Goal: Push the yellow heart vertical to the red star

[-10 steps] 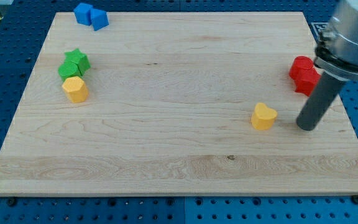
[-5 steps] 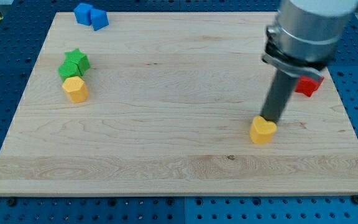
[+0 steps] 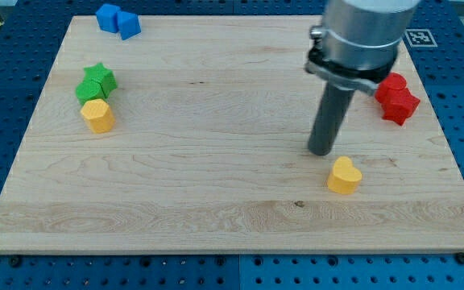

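The yellow heart (image 3: 344, 175) is seen low on the bench (image 3: 216, 201), toward the view's right, well below the red star (image 3: 399, 103). My tip (image 3: 321, 151) is planted just up-left of it, seemingly apart. No hand is fitted, so no grip is shown.

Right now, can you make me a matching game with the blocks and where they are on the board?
Things:
1. yellow heart
2. red star
3. blue blocks
4. green star

Places:
A. top left corner of the view
B. near the view's right edge
C. just below and right of my tip
D. left side, above a yellow block

Pairs: 1-C, 2-B, 3-A, 4-D
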Controlling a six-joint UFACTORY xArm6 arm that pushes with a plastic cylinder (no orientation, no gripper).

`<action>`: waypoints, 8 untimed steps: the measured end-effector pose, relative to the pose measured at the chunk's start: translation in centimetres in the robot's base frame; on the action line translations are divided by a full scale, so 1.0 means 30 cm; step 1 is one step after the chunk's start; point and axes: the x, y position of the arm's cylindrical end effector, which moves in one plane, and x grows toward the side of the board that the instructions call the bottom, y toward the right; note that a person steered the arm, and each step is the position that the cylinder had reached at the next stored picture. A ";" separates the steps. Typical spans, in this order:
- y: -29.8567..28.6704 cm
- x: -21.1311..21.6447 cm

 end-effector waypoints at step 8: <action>-0.029 0.246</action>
